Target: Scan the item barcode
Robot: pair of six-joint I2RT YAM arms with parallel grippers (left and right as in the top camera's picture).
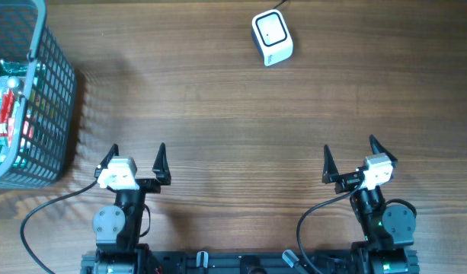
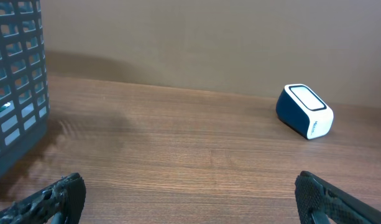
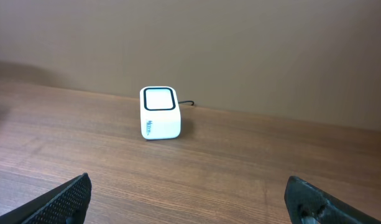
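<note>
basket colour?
Grey-blue plastic grid; the basket shows best in the overhead view.

The basket (image 1: 56, 99) runs off the left edge, its packets (image 1: 3, 114) blurred behind mesh.

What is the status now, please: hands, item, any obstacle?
Left hand, right hand open, empty. Item in basket, not yet picked; scanner stands free. No obstacle seen.

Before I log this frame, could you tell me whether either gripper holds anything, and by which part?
Nothing is held: the left gripper and right gripper both stand open and empty; the items lie in the basket.
</note>
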